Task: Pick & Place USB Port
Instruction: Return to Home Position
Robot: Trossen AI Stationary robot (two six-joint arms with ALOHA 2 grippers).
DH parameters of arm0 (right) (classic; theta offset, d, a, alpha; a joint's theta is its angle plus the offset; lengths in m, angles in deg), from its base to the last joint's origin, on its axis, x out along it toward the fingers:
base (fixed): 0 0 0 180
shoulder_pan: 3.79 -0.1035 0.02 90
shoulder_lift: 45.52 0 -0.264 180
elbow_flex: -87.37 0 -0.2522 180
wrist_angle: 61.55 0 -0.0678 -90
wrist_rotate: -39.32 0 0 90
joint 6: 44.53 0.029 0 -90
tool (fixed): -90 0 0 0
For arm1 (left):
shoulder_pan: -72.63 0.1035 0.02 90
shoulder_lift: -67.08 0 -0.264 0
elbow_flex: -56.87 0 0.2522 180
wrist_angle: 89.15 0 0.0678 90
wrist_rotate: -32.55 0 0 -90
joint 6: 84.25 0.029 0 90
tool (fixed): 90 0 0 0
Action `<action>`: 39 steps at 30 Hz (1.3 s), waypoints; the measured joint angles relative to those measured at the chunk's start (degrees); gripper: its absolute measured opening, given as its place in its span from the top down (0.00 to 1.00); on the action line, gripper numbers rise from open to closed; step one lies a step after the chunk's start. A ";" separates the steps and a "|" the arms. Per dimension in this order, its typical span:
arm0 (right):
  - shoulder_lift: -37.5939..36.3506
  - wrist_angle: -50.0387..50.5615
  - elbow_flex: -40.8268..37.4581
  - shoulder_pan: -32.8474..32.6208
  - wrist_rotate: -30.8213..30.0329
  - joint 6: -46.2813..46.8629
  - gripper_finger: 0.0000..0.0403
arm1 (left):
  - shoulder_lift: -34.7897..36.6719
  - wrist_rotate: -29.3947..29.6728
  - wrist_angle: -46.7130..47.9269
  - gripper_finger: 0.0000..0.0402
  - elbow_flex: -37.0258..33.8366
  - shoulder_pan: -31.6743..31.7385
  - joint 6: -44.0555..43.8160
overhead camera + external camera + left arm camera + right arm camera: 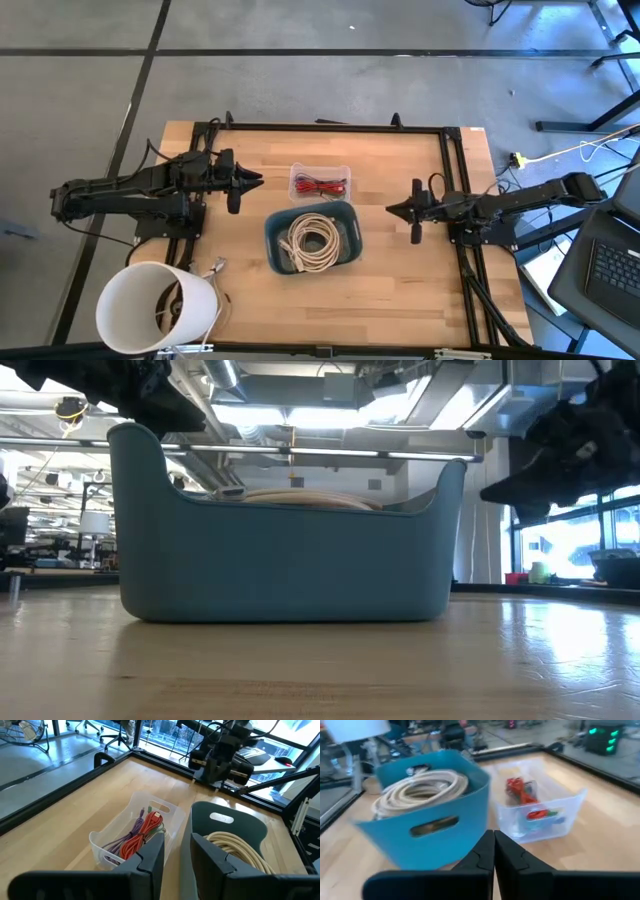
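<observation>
— Wood table (410,290), inspection item by item. Where is the cable?

— Cable (312,240): pale, coiled, lying inside the bin (272,232), which stands mid-table. As far as the high view shows, no part of it hangs over the rim. I cannot read its plug type.

— Anything left outside?

— I see nothing loose on the boards between my arms. Just beside the bin, behind it as the low view looks, the tray (344,170) holds a bundle of red wires (320,185). The left wrist view shows some purple among them. Whether they belong to this job I cannot judge. A bucket (118,290) stands at the corner on my left arm's side, well apart from the bin.

— Jaws?

— Left gripper (176,842): jaws spread a little, nothing between them. Right gripper (494,840): jaws pressed together, nothing pinched. Each hangs above the table on its own side of the bin, apart from it and pointing inward.

— Progress?

— My judgement is that the placing is done, since the cable is in the bin and neither gripper carries anything. What is left is to park both arms at rest.
</observation>
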 joint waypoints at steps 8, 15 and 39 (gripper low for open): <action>-10.27 5.04 -0.07 0.00 3.35 -5.83 0.98 | 0.01 -0.02 0.00 0.79 0.00 -0.01 0.00; -22.02 13.11 -0.07 0.00 3.58 -7.33 0.97 | 0.00 0.00 0.00 0.79 0.00 0.00 0.00; -35.87 22.00 -0.07 0.00 14.56 -4.54 0.95 | 0.02 -0.02 0.00 0.79 0.00 0.00 0.00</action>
